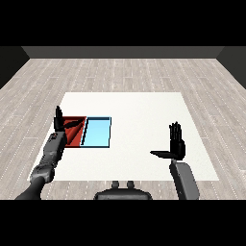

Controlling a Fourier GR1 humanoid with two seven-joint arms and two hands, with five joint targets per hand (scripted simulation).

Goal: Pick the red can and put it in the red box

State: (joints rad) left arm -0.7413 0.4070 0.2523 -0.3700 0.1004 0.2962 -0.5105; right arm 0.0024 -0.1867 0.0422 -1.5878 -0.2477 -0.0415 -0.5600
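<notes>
The red tray (75, 132) lies at the left of the white table, and my left hand (58, 120) stands over its left part with straight fingers, holding nothing. My right hand (177, 141) is raised above the right half of the table, fingers upright and thumb stretched out to the left, also holding nothing. No red can shows anywhere in the head view; part of the red tray is hidden behind my left hand and forearm.
The light blue tray (97, 132) lies right beside the red tray, on its right. The white table (139, 110) ends in edges all round, with grey plank floor beyond.
</notes>
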